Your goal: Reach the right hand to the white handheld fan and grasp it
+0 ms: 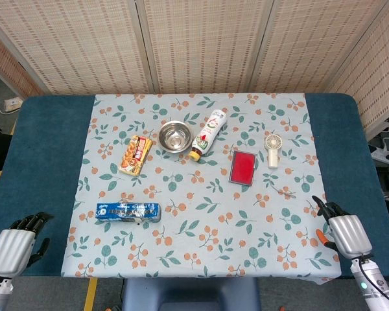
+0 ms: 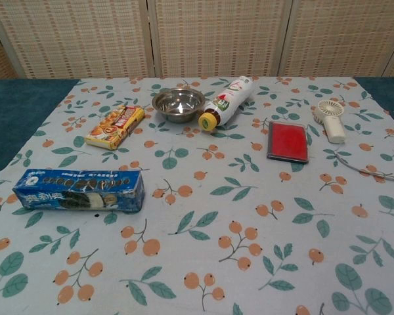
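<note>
The white handheld fan (image 1: pixel 272 149) lies flat on the floral cloth at the right side, round head away from me; the chest view shows the fan (image 2: pixel 331 118) at its upper right. My right hand (image 1: pixel 345 232) rests at the table's near right edge, well short of the fan, fingers pointing forward with nothing in them. My left hand (image 1: pixel 16 241) sits at the near left corner, fingers loosely apart and empty. Neither hand appears in the chest view.
A red case (image 1: pixel 244 167) lies just left of the fan. Further left are a white bottle (image 1: pixel 209 133), a steel bowl (image 1: pixel 174 137), a snack pack (image 1: pixel 135 155) and a blue biscuit box (image 1: pixel 129 211). A thin cord (image 2: pixel 354 167) trails near the fan.
</note>
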